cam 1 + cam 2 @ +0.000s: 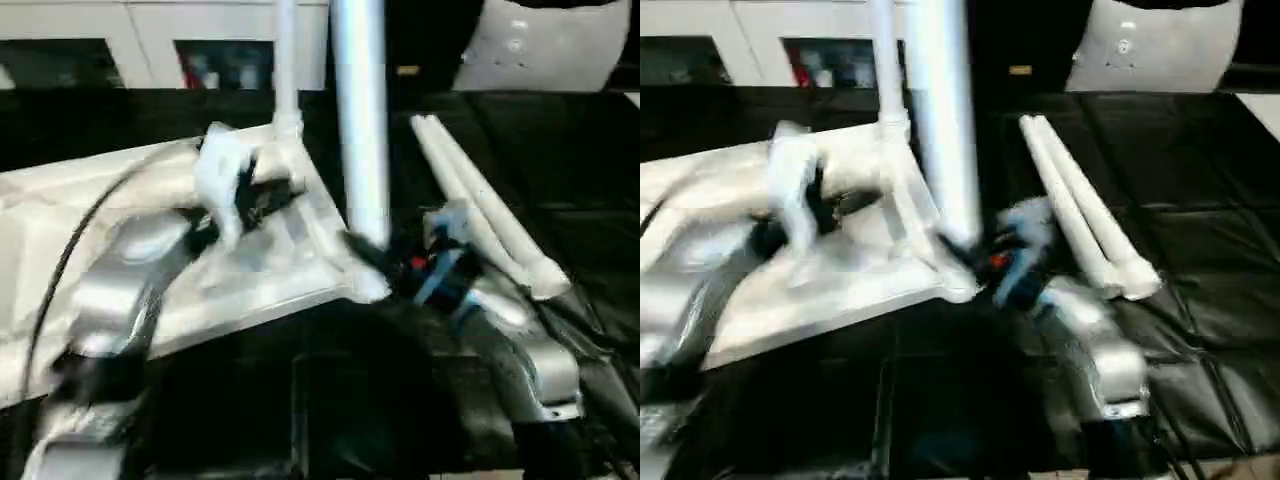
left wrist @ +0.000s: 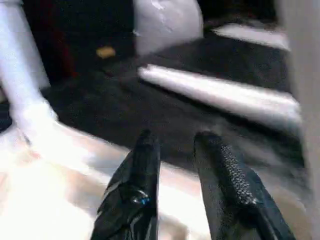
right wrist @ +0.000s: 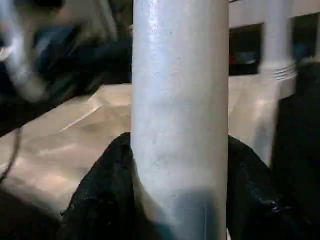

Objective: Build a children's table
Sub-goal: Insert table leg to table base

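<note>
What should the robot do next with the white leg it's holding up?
Probably press the upright leg straight down into the near corner of the table top. The right gripper clamps it low, standing at that corner, with another leg already seated behind.

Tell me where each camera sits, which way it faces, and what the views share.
Left and right eye views: on the head, looking down at the table top over both silver forearms.
Left wrist view: along the left gripper, parted fingers over the top.
Right wrist view: along the right gripper, clamped on an upright leg.
Shared: that leg, the corner leg, two loose legs.
</note>
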Robot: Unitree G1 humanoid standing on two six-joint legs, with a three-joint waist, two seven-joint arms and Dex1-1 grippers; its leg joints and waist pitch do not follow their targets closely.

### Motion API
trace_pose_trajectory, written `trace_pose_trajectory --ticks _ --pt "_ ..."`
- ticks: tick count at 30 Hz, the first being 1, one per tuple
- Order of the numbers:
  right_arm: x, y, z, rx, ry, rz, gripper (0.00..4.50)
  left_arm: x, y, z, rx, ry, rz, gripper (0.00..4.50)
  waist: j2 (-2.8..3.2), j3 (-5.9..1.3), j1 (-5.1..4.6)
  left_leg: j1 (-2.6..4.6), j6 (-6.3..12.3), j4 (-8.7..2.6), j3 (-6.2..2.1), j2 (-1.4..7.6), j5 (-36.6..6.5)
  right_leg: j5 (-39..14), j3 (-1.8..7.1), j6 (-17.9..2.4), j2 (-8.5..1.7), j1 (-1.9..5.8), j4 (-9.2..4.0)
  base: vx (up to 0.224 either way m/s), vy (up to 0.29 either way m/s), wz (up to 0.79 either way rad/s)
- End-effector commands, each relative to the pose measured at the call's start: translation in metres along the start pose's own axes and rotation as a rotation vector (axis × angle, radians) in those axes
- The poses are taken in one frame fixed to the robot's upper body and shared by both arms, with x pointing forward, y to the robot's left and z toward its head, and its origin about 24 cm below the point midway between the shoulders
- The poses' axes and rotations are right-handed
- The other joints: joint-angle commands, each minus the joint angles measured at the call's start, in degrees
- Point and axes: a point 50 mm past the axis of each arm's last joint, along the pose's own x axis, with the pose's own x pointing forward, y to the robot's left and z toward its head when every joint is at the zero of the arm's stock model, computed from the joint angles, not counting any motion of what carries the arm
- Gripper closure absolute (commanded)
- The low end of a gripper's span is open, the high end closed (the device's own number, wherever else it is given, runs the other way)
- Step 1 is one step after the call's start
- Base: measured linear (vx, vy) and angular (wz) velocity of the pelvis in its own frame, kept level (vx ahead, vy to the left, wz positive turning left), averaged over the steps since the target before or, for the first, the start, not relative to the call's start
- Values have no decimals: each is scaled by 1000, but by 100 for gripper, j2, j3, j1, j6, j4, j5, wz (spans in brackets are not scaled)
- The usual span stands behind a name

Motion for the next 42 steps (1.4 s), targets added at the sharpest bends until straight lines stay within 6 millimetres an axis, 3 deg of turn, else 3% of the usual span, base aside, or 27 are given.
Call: trace_pose_trajectory --ticks 1,5,7,10,18,26,28,30,35,38,41,42 --pt "-3 2 2 -28 7 5 260 11 -5 2 -15 22 24 322 45 -536 19 153 144 -302 -175 334 -596 472 263 -1372 -629 257 -391 0 0 0" --pt "-2 3 -1 -41 35 5 260 24 -21 12 -5 -12 -55 322 34 -547 32 140 173 -279 -176 320 -569 439 268 -1356 -632 263 -402 0 0 0" --pt "-2 1 -4 -50 61 -27 260 30 -46 25 20 -57 -204 322 53 -564 38 136 200 -266 -179 318 -501 558 266 -1364 -625 261 -387 0 0 0" --pt "-4 -4 -4 -50 71 -59 260 29 -61 32 41 -76 -284 322 63 -580 48 131 251 -254 -184 327 -427 723 257 -1433 -622 267 -362 0 0 0" --pt "-4 -8 0 -74 67 -80 260 28 -70 40 128 -89 -315 322 54 -562 27 130 240 -260 -178 312 -572 199 254 -1319 -605 256 -415 0 0 0" --pt "0 -12 9 -68 31 -99 260 26 -69 41 131 -117 -286 322 64 -582 15 125 263 -242 -173 307 -464 438 251 -1341 -601 251 -388 0 0 0" --pt "-1 -16 14 -51 8 -113 260 22 -56 35 106 -105 -233 322 70 -578 20 124 268 -244 -174 310 -450 472 251 -1339 -597 251 -383 0 0 0" --pt "-3 -19 18 -43 -1 -123 260 15 -40 25 96 -69 -188 294 78 -579 15 128 256 -247 -176 297 -453 468 244 -1318 -582 245 -378 0 0 0" --pt "-11 -27 21 -40 -3 -146 260 -2 -17 -1 92 38 -133 287 110 -591 2 136 204 -253 -184 298 -472 451 241 -1239 -580 241 -376 0 0 0" --pt "-13 -29 21 -40 0 -150 260 -6 -15 -9 89 71 -134 287 126 -589 -1 150 184 -261 -173 306 -509 428 242 -1253 -576 220 -378 0 0 0" --pt "-18 -32 20 -46 40 -154 260 -19 -25 -37 86 199 -232 287 121 -577 11 159 161 -278 -180 317 -610 296 245 -1259 -588 211 -384 0 0 0" --pt "-18 -32 20 -46 40 -154 260 -19 -25 -37 86 199 -232 287 127 -573 5 161 148 -285 -174 319 -606 275 246 -1244 -581 204 -385 0 0 0"
